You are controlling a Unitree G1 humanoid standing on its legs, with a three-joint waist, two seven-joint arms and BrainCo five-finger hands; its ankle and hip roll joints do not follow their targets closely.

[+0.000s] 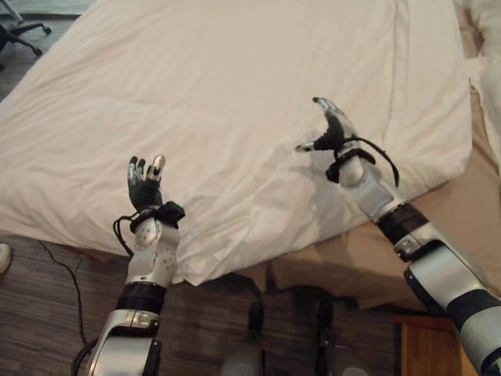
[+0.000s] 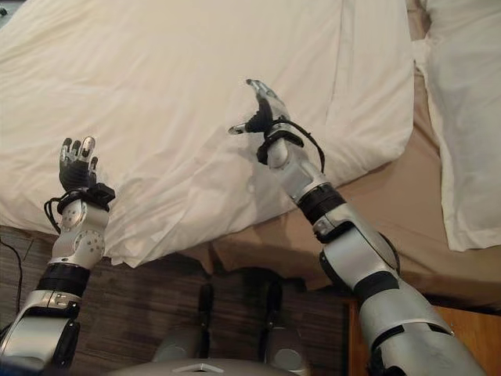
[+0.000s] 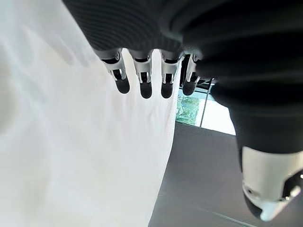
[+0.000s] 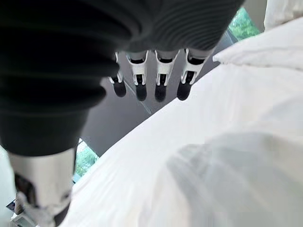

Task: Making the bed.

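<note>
— Covering most of the bed (image 1: 368,258), the white duvet (image 1: 219,102) lies spread out, its near edge hanging over the side toward the wood floor (image 1: 47,305). See it?

— Yes. Its surface is creased, most of all between the two hands. At the right, the duvet's end stops short and bare tan sheet (image 2: 391,211) shows past it.

— And the hands?

— Both are raised above the duvet, well apart. The left hand (image 1: 145,186) is over the near edge, palm turned inward, fingers (image 3: 144,80) straight and released, holding nothing. In its wrist view they stand in a row with the white cloth beyond them.

— The right one?

— The right hand (image 1: 333,125) is farther in, above the creased part near the duvet's right end. Its fingers (image 4: 161,82) are stretched out too, thumb held apart; it grips nothing.

— Anything else?

— A white pillow (image 2: 462,117) lies on the tan sheet at the far right, just beside the duvet's end. An office chair (image 1: 19,31) stands on the floor at the far left corner. A wooden piece (image 1: 427,345) shows by the bed's near right side.
</note>
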